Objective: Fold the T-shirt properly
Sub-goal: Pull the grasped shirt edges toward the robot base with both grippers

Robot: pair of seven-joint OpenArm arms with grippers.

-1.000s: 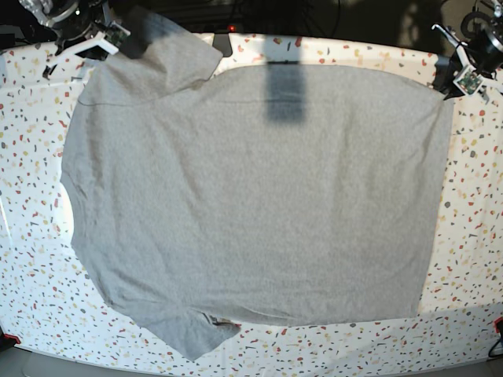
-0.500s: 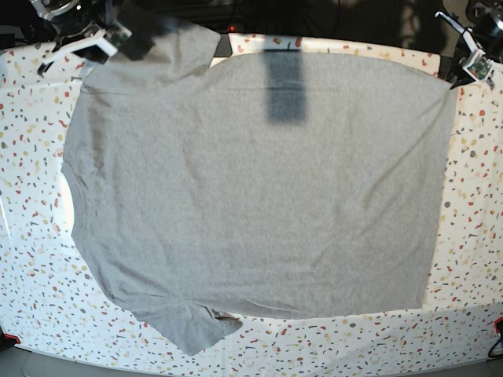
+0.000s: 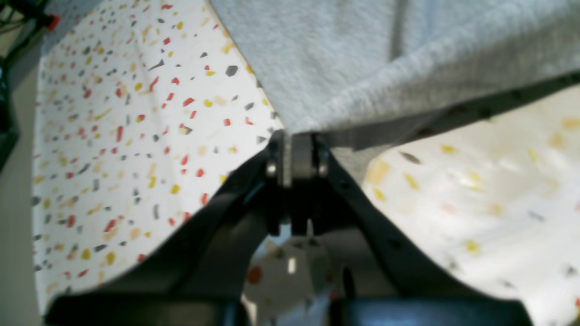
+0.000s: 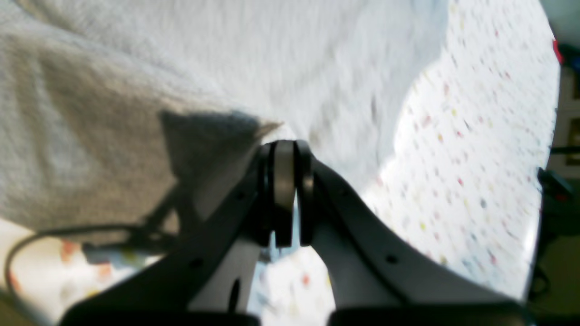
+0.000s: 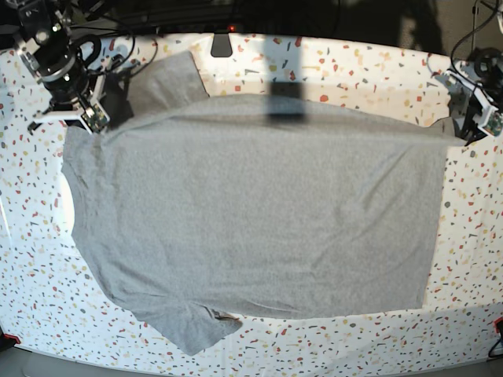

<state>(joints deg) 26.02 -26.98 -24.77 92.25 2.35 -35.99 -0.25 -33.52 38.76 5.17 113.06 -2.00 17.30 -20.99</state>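
The grey T-shirt (image 5: 259, 204) lies spread plain side up on the speckled table (image 5: 354, 71), one sleeve at the far left and one at the near left. At the shirt's far right corner, my left gripper (image 5: 460, 129) is shut on the fabric. The left wrist view shows that corner of the T-shirt (image 3: 362, 59) pinched in the left gripper (image 3: 297, 140). My right gripper (image 5: 93, 122) is shut on the far left shoulder edge. In the right wrist view the T-shirt (image 4: 136, 90) meets the closed tips of the right gripper (image 4: 285, 149).
A small black object (image 5: 222, 43) sits at the table's back edge. A dark shadow patch (image 5: 284, 102) falls on the shirt's far middle. A black cable (image 4: 68, 233) hangs over the raised cloth by the right gripper.
Both grippers have come forward from the table's back corners, carrying the shirt's far edge with them. That edge now sits well inside the back of the table.
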